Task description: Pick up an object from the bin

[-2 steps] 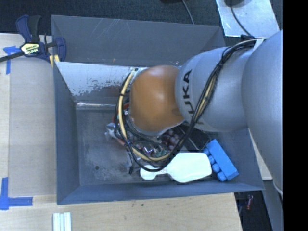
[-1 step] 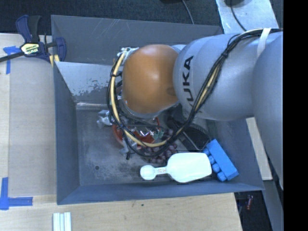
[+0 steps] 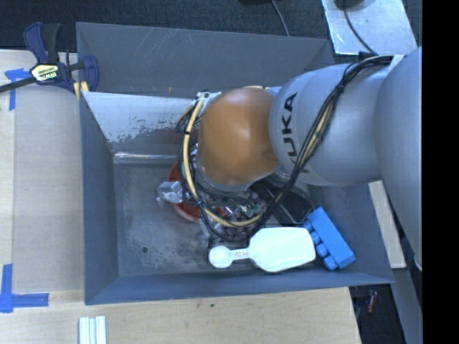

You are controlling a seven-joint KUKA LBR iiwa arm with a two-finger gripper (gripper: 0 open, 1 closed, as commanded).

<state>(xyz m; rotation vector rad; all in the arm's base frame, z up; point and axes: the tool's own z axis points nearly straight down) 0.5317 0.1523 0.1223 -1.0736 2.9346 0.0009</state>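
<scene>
Because the arm [image 3: 358,120] is reaching in from the right and bending steeply down over the middle of the bin [image 3: 97,213], its orange cover [image 3: 233,135] is sitting squarely between the camera and the gripper [image 3: 224,212]. As a result, little more than a tangle of cables [image 3: 188,156] and a patch of the mechanism is showing beneath the dome. Whether the gripper is released, clenched or grasping something cannot be told, since the cover is hiding that part. The thing lying closest to it is a red thing [image 3: 188,208] with a crumpled silvery piece [image 3: 170,190] against its left side. It is resting on the bin floor left of centre, and its right part is running under the wrist, so it is probably the thing being picked. No contact with it is visible, though. Along the near wall a white plastic thing [image 3: 283,248] with a round end is lying on its side, touching a blue studded block [image 3: 331,241] at its right. A black thing [image 3: 295,205] is lying just behind them, partly under the arm. These three are crowding the near right corner, which is likely making the more open left side the easier place to work. As a judgement, the task is standing at the grasping step, with nothing seen lifted.
</scene>
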